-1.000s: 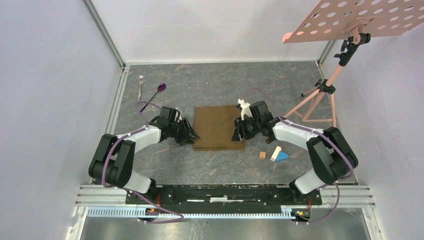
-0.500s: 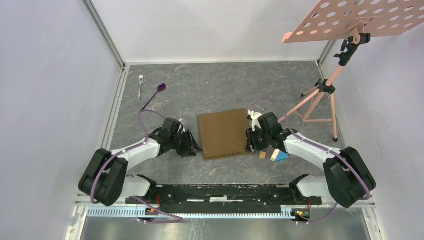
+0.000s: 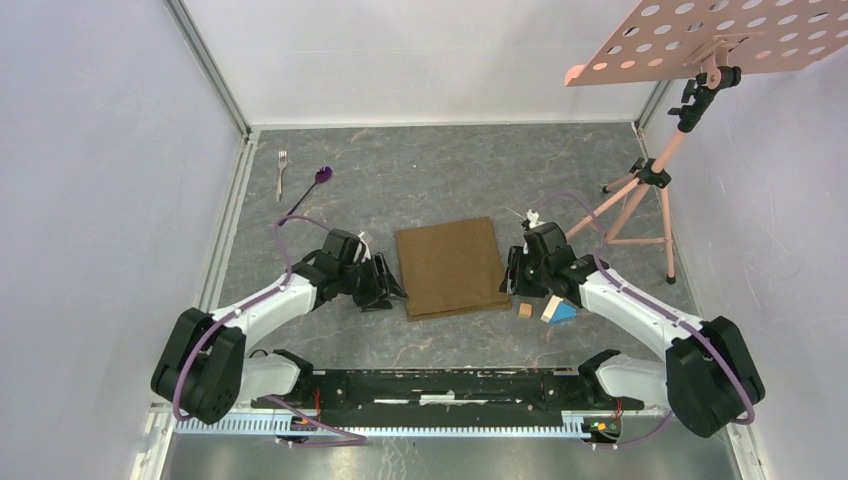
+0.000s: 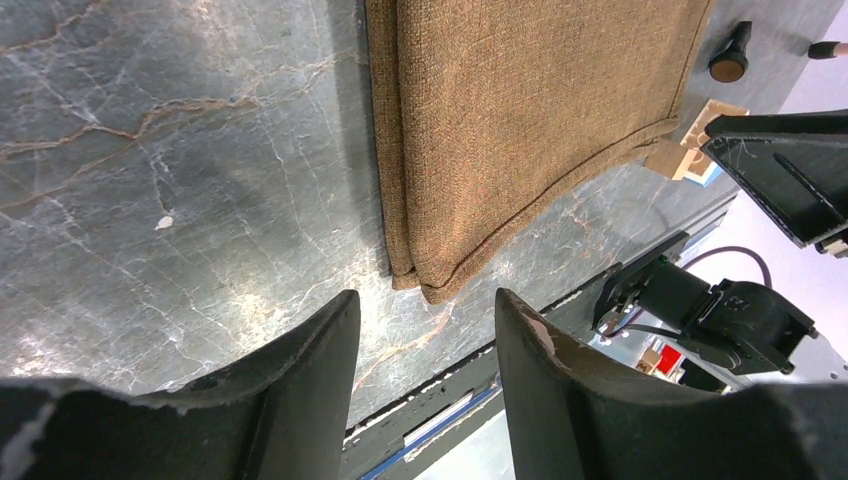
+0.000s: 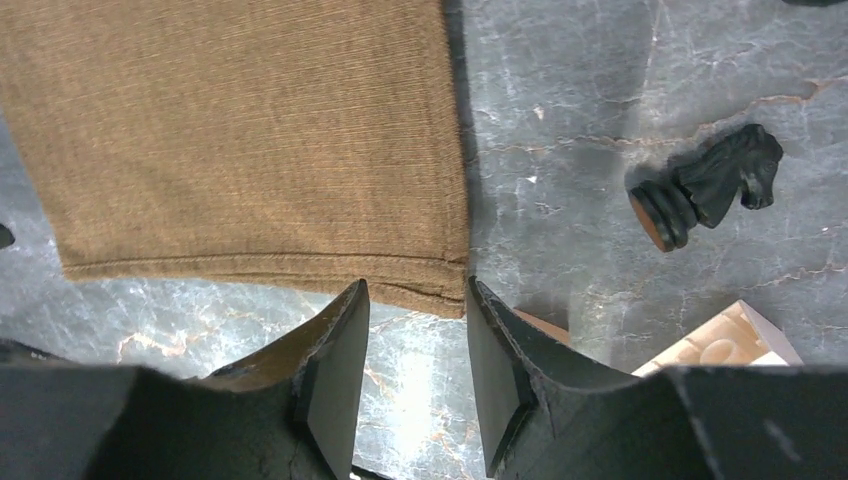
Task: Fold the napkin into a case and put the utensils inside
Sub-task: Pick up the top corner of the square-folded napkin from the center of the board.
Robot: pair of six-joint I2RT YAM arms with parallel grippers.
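1. Two grippers flank the napkin, a brown cloth already doubled into a layered rectangle. It lies flat on the grey marbled table and is not yet a narrow case.
2. Left gripper: jaws spread and empty, low over the table just beside the napkin's near-left corner, where the stacked hems show.
3. Right gripper: jaws spread and empty, just short of the napkin's near-right corner.
4. Fork and purple-bowled spoon: well apart from the napkin, beyond its far-left corner, with neither gripper near them.
5. Small wooden block and a pale and blue pair of blocks: just beside the napkin's near-right corner, close under the right arm.
6. Step in hand, as judged: seizing both near corners for the next fold. For a clean result, each gripper should slip one finger under the whole stack and pinch all layers at once. Both should then lift evenly so the near edge remains taut and straight.
7. Hazards, as judged: catching only the top layer would open the existing fold. The right gripper could also nudge the blocks as it descends.
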